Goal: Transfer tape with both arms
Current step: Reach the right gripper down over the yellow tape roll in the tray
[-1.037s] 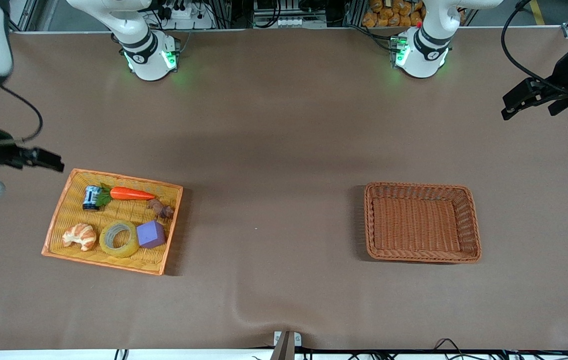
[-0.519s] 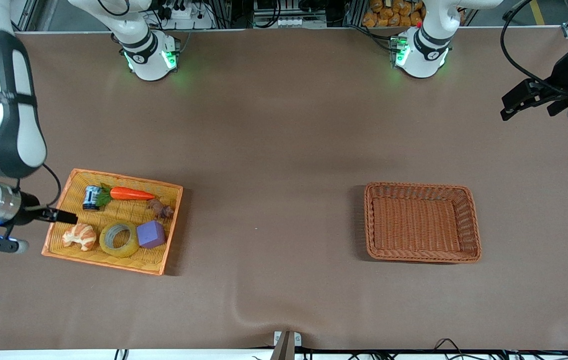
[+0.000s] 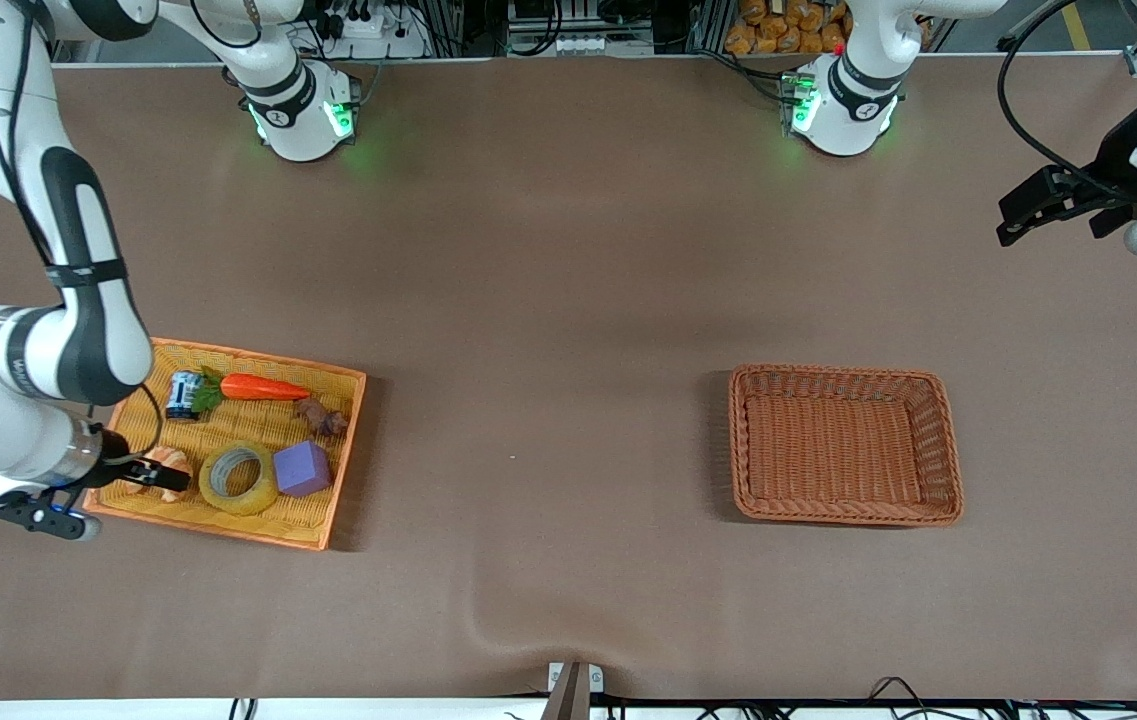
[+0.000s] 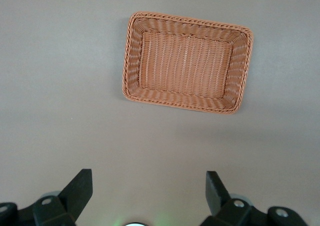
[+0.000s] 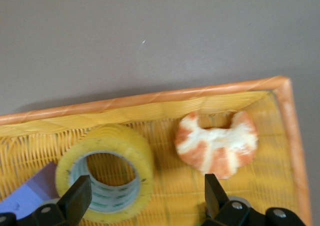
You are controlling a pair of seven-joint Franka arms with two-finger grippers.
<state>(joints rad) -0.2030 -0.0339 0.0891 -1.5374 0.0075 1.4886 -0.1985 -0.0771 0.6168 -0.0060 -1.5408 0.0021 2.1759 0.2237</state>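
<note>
The tape (image 3: 239, 478), a yellowish ring with a grey-white core, lies flat in the yellow tray (image 3: 258, 357), between the croissant (image 3: 171, 462) and the purple cube (image 3: 302, 468). My right gripper (image 3: 163, 477) is open and empty, low over the croissant at the tray's right-arm end. In the right wrist view the tape (image 5: 105, 176) and croissant (image 5: 217, 141) lie just ahead of the right gripper (image 5: 145, 198), inside the tray (image 5: 150, 100). My left gripper (image 3: 1013, 222) waits open in the air at the left arm's end of the table; its wrist view shows the left gripper (image 4: 147, 191) empty.
The tray also holds a carrot (image 3: 258, 387), a small blue can (image 3: 183, 394) and a brown lump (image 3: 321, 416), all farther from the front camera than the tape. An empty brown wicker basket (image 3: 843, 372) sits toward the left arm's end, also in the left wrist view (image 4: 131, 61).
My right arm has swung in and down from beside the tray's far corner; its gripper now sits over the croissant next to the tape. The left gripper has barely shifted.
</note>
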